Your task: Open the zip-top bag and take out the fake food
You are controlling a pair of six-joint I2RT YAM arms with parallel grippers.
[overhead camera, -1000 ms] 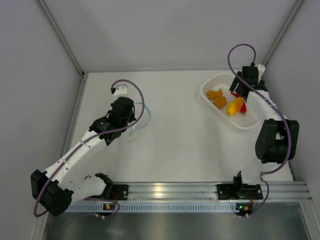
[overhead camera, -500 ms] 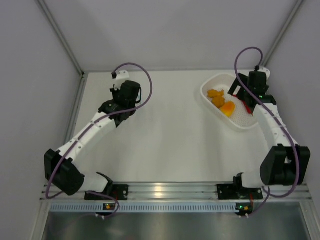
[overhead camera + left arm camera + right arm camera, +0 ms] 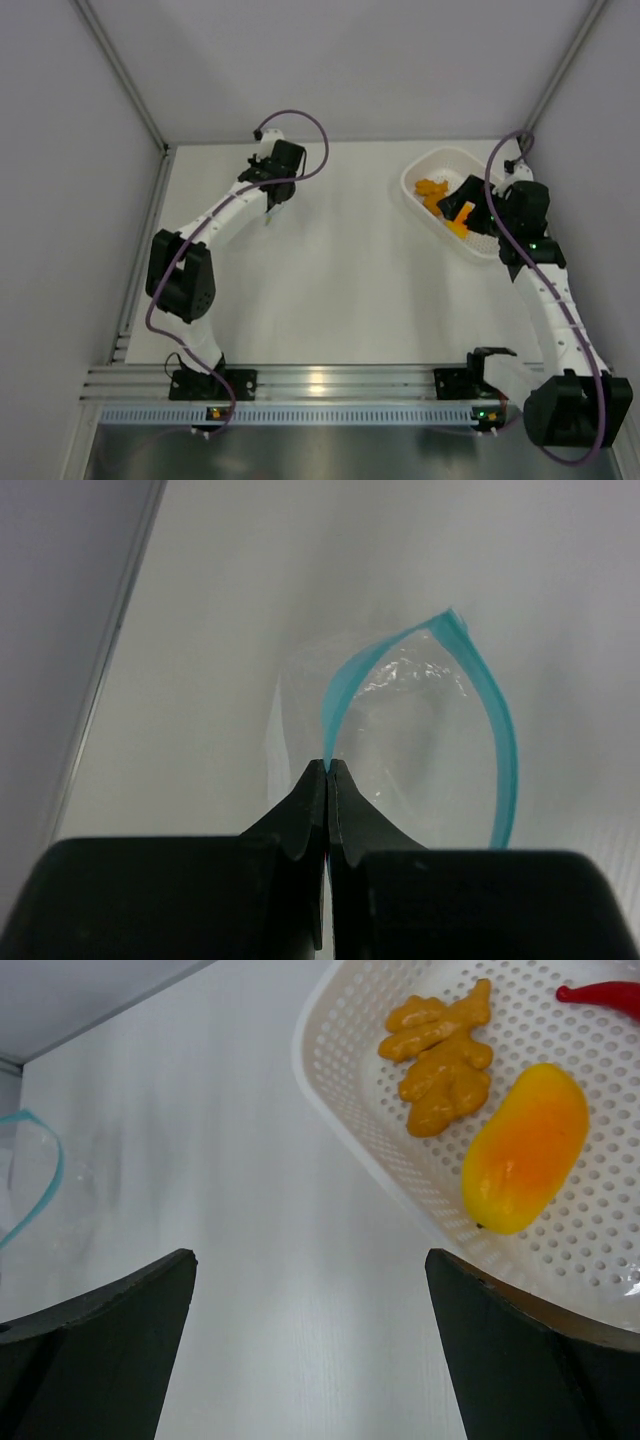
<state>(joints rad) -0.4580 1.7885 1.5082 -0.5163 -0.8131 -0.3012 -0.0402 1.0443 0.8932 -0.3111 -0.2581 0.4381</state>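
Observation:
The zip-top bag [image 3: 420, 730] is clear with a light blue zip strip, and its mouth gapes open in a loop. My left gripper [image 3: 328, 765] is shut on the strip at one side of the mouth. It is at the back left of the table [image 3: 270, 203], and the bag is mostly hidden under it there. The bag looks empty. The fake food lies in the white perforated basket [image 3: 340, 1130]: an orange lumpy chunk [image 3: 440, 1065], a yellow-orange mango [image 3: 522, 1150] and a red chili [image 3: 605, 995]. My right gripper [image 3: 308, 1255] is open and empty, above the basket.
The basket [image 3: 440, 238] stands at the back right, near the right wall. The enclosure's grey walls close in the back and both sides. The bag's blue strip [image 3: 45, 1180] also shows at the left edge of the right wrist view.
My left arm has swung toward the back of the table, carrying the bag by its strip. My right arm has drawn back, and its gripper has risen a little over the basket.

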